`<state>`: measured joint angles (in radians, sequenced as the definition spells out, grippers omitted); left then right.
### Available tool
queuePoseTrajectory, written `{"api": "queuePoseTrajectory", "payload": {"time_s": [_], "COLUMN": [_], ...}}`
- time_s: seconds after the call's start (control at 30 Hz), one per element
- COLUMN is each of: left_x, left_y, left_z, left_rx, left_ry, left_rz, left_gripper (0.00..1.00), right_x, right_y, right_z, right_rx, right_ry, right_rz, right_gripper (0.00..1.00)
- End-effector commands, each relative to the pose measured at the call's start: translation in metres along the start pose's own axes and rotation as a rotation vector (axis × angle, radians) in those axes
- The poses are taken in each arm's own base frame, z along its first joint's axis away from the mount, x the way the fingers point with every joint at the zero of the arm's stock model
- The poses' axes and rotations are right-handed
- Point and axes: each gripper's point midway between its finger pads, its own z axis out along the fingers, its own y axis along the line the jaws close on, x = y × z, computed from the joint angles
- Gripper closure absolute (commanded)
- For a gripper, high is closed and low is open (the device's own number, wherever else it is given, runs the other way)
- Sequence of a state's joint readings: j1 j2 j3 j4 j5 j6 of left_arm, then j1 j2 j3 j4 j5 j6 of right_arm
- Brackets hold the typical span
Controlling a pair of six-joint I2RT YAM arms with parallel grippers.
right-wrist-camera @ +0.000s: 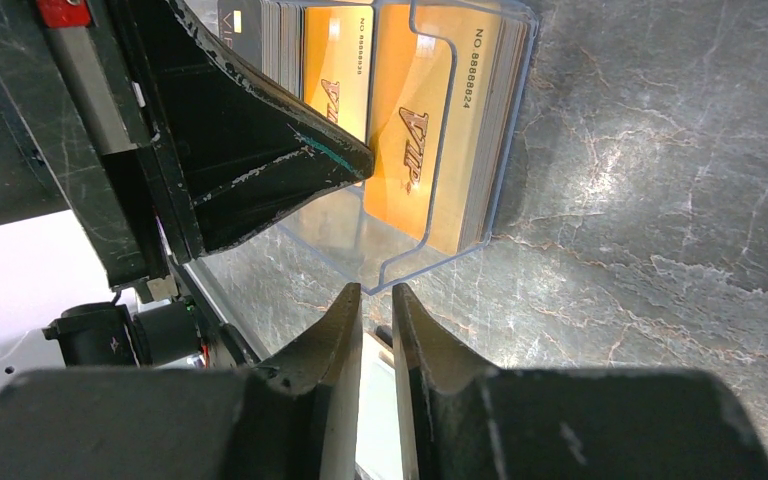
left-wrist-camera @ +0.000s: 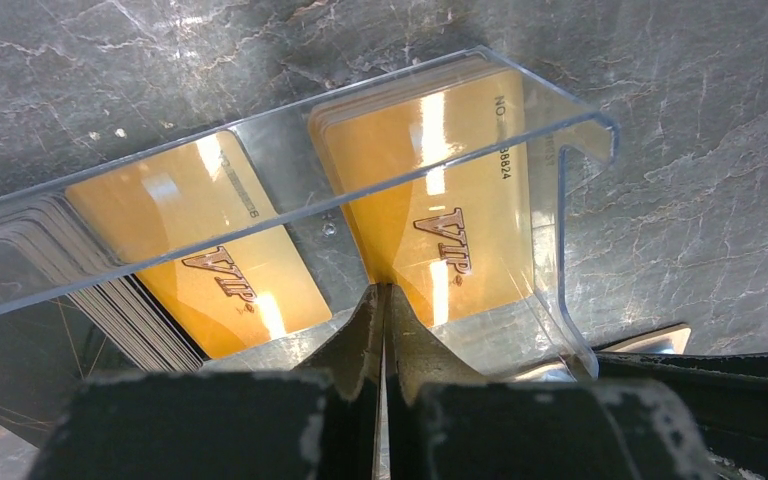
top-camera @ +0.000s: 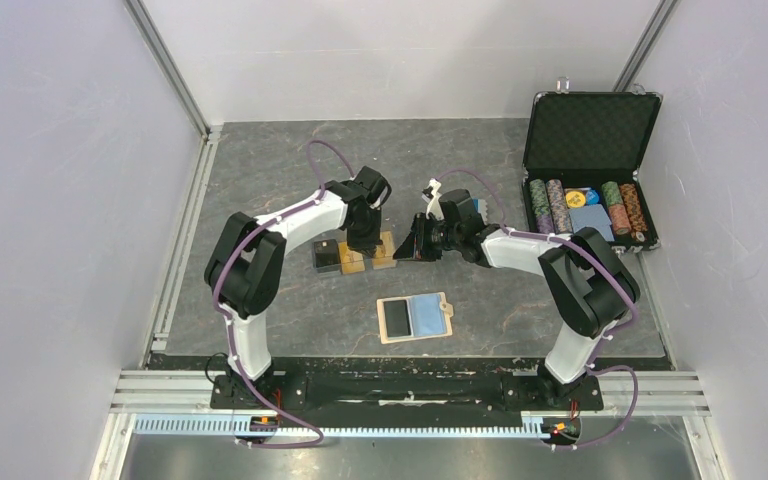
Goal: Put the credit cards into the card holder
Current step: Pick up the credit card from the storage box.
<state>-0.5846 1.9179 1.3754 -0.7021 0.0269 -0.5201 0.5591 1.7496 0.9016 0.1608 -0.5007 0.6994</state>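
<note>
Left gripper (left-wrist-camera: 385, 295) is pressed shut at the cards' (left-wrist-camera: 480, 250) edge. They look thin, stiff, slick; pinch an exposed edge.

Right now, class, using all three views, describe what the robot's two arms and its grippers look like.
The left arm and right arm have glossy white links between bulky black joints, with a purple cable looped along each. The left gripper and right gripper have black tapered fingers, scuffed pale at the edges.
</note>
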Motion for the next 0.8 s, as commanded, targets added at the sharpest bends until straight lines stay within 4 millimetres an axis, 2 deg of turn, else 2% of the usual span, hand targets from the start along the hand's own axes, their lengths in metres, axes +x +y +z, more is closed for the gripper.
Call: {"api": "queuePoseTrajectory", "payload": {"time_s": [0.0,0.2,0.53,0.77], "left_x": [-0.013,-0.022,-0.027,-0.023], "left_y": [-0.018,-0.033,-0.036,-0.052], "left_z": [-0.015,-0.030,-0.044,-0.039], "left_rx": [0.062,0.146,0.166,0.265], "left_ry": [-0.060,-0.112,-0.148,-0.131], "left_rz": [0.042,0.020,0.016,-0.002], "left_gripper": [0.98,0.98,0.97,0.82], "right_x": [0.012,0.013,0.015,0.016], "right_y": [-0.002,-0.003,-0.005,-0.006], "right_z": [0.003,0.003,0.003,0.003], "right_rx": [-0.001,0.000,0.003,0.005], "right_ry": [0.031,0.034,0.039,0.040], "right_rz": [-0.001,0.000,0.002,0.004], "right_gripper": [0.83,0.83,0.83,0.83]}}
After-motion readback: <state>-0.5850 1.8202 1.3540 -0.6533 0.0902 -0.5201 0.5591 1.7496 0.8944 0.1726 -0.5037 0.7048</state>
